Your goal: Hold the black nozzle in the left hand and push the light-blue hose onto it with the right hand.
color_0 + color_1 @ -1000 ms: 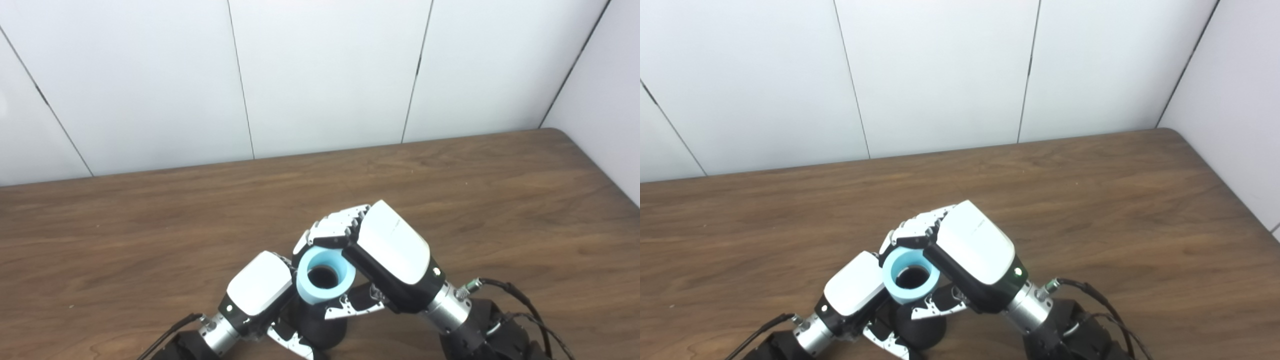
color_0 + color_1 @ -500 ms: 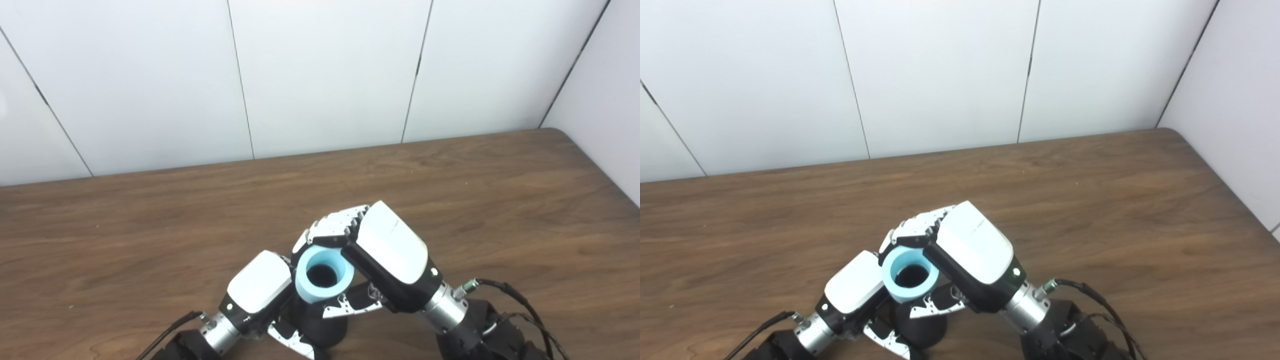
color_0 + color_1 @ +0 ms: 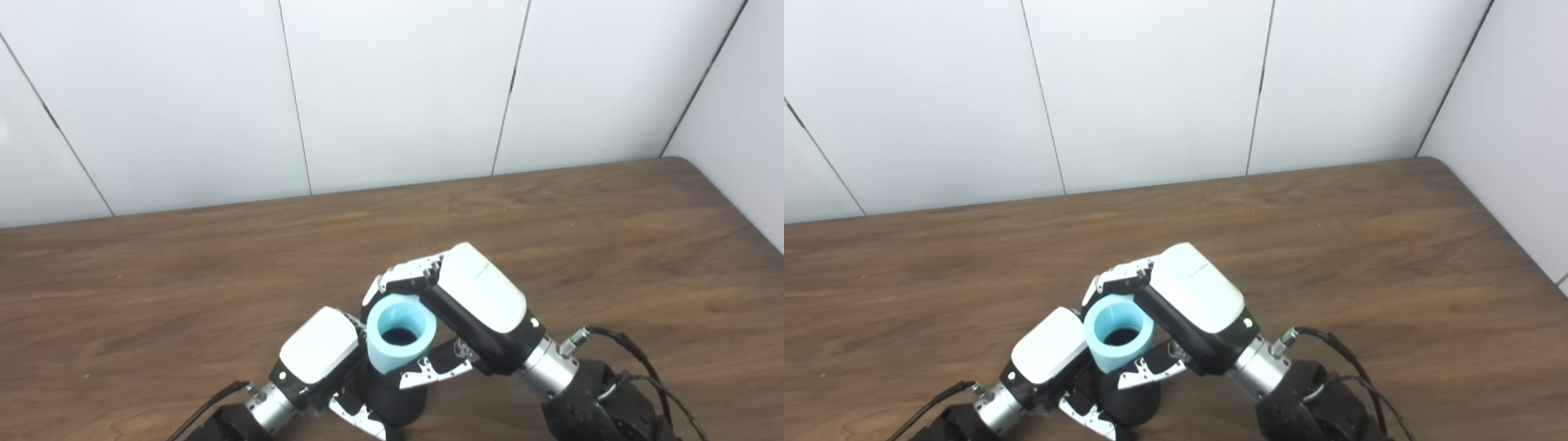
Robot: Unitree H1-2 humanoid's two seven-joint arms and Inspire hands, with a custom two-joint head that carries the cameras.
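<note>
Both hands closed: left hand point(image 3: 318, 355) grips black nozzle point(image 3: 395, 398); right hand point(image 3: 478, 306) has tilted light-blue hose point(image 3: 401, 331) more upright, seating probably progressing.

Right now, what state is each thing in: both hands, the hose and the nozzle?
left hand: shut on the black nozzle, low at the table's near edge.
right hand: shut on the light-blue hose.
light-blue hose: upright, open end up, sitting over the nozzle.
black nozzle: mostly hidden, only its dark base shows.
</note>
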